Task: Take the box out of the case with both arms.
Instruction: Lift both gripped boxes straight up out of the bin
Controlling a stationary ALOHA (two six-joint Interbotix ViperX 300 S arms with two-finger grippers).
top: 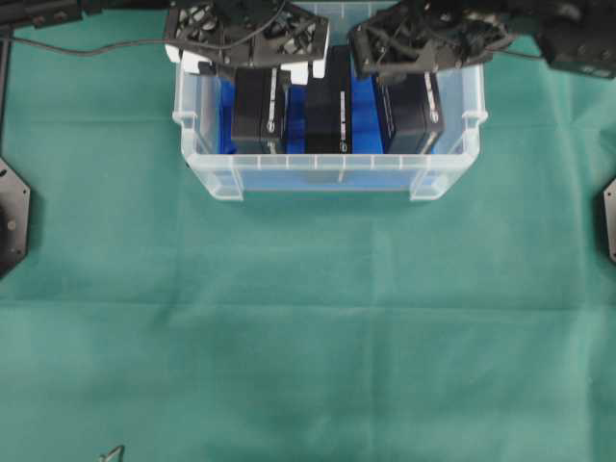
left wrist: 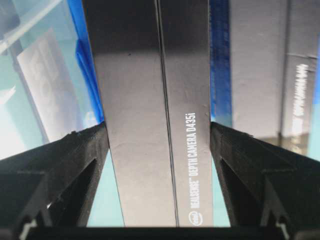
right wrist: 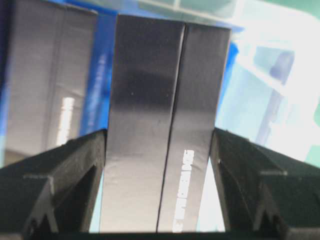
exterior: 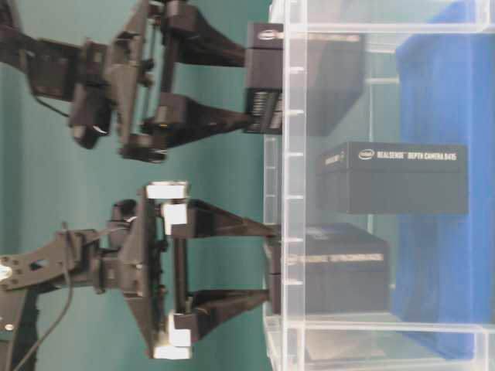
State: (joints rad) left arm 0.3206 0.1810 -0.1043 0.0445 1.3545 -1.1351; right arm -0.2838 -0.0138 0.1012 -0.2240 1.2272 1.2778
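The clear case stands at the far middle of the green cloth and holds three black boxes on end. My left gripper is shut on the left box, its fingers pressed against both narrow sides. My right gripper is shut the same way on the right box. In the table-level view both held boxes poke out past the case rim, the right box further than the left box. The middle box stands deeper in the case, untouched.
A blue sheet lines the case between the boxes. Green cloth covers the table in front of the case. Black arm bases sit at the left edge and the right edge.
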